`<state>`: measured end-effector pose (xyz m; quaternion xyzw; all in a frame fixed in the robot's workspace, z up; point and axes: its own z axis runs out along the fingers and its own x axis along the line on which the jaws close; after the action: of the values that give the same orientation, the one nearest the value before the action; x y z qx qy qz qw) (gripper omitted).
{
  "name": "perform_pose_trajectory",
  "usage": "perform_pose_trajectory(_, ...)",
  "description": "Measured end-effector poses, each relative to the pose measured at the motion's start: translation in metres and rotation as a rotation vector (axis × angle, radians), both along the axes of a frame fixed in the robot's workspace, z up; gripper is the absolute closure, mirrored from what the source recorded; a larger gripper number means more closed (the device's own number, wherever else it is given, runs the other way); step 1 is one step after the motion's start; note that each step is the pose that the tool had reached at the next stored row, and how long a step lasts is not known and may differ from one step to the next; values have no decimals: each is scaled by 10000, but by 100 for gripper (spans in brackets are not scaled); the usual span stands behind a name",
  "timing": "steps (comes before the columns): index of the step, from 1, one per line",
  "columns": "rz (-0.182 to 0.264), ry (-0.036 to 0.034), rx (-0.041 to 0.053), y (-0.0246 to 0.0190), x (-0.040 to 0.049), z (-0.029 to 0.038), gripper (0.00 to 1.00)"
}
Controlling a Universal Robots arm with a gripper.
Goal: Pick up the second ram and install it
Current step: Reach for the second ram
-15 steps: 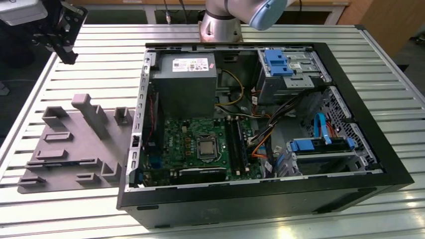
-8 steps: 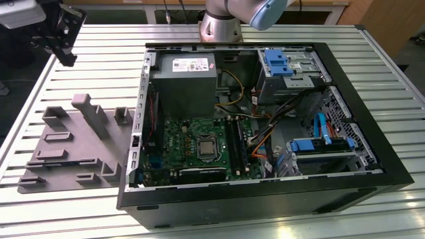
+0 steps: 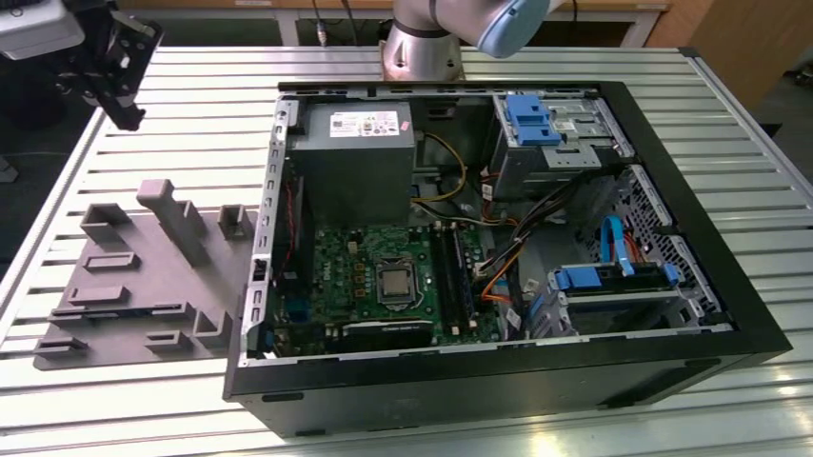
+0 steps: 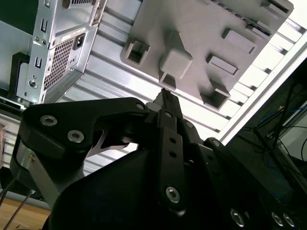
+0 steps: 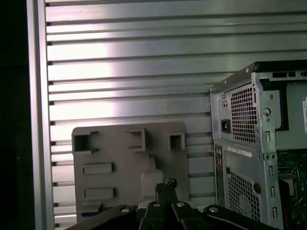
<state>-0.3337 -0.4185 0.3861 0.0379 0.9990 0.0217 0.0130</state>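
My gripper (image 3: 128,120) hangs high over the tray on the exterior view's left. In both wrist views its fingertips (image 4: 164,94) (image 5: 168,183) meet with nothing between them. Below it lies the grey holder tray (image 3: 152,286) (image 4: 201,28) (image 5: 120,158). A thin dark strip (image 3: 117,311) (image 4: 242,16) sits in a slot along one edge of the tray; it looks like the second ram, standing on edge. The long black slots (image 3: 452,271) of the green motherboard (image 3: 343,267) are inside the open case.
The open computer case (image 3: 711,219) fills the middle of the slatted metal table (image 3: 190,86), with a grey power supply (image 3: 352,143), blue drive brackets (image 3: 527,119) and cable bundles inside. The case's rear panel (image 5: 244,143) stands beside the tray. The arm's base (image 3: 426,43) is at the back.
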Motion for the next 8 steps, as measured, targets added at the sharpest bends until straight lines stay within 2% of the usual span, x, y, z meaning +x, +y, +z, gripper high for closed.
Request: perform_pose_trajectory(8,0,0,0,-27,-21,-10,89)
